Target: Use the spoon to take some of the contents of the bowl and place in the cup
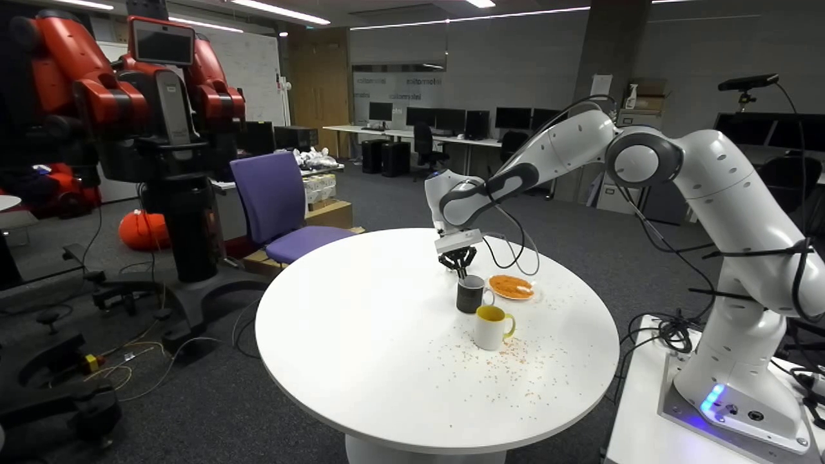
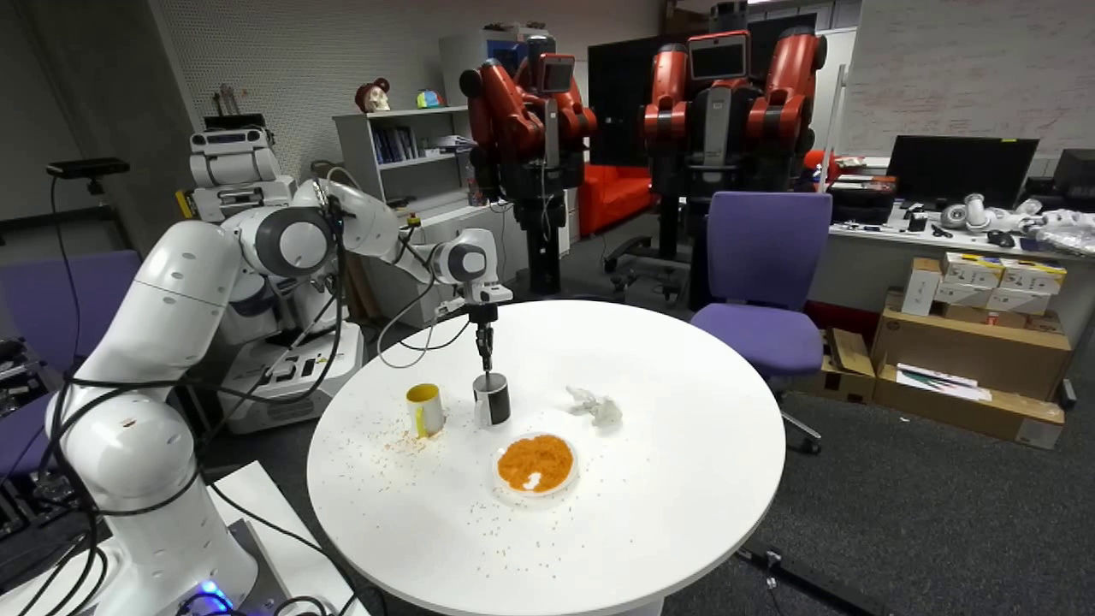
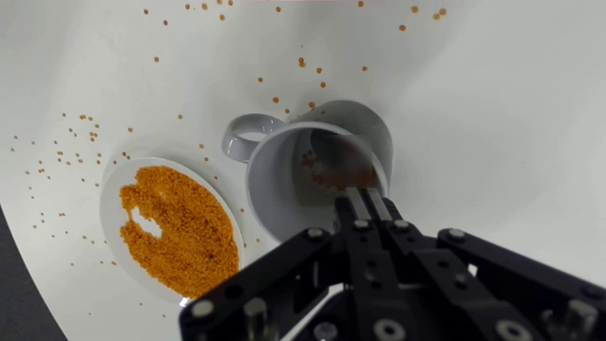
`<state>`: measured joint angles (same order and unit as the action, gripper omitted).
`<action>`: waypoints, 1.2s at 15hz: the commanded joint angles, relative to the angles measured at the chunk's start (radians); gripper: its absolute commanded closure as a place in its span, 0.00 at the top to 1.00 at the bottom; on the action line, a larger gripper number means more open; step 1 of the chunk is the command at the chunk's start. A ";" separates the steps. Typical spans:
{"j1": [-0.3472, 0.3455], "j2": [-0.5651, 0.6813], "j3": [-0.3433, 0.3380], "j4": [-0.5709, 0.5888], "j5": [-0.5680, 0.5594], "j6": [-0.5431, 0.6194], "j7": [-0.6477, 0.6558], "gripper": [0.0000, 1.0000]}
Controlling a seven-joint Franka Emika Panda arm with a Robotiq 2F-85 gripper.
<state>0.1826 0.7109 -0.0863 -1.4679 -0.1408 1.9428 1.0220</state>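
Black gripper (image 3: 368, 192) enters the wrist view from five o'clock, its fingers drawn together at the mouth of the dark cup (image 3: 279, 182); whether they grip anything, I cannot tell; near that cup, at eight o'clock, sits the bowl (image 3: 111, 203) of orange grains (image 3: 189, 232); in an exterior view the yellow-lined cup (image 2: 433, 415) stands near the dark one, at nine o'clock.
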 commanded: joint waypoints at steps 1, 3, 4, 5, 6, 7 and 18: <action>-0.003 -0.082 0.022 -0.049 0.039 -0.056 -0.023 0.01; -0.004 -0.129 0.036 -0.065 0.047 -0.059 -0.045 0.01; -0.003 -0.151 0.040 -0.070 0.046 -0.064 -0.051 0.01; -0.003 -0.173 0.044 -0.074 0.044 -0.068 -0.058 0.01; 0.001 -0.203 0.044 -0.079 0.033 -0.083 -0.062 0.01; -0.004 -0.231 0.050 -0.083 0.039 -0.096 -0.075 0.01; -0.052 -0.612 0.055 -0.331 -0.114 -0.032 -0.449 0.01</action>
<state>0.1713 0.2576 -0.0396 -1.6122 -0.2081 1.7942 0.7021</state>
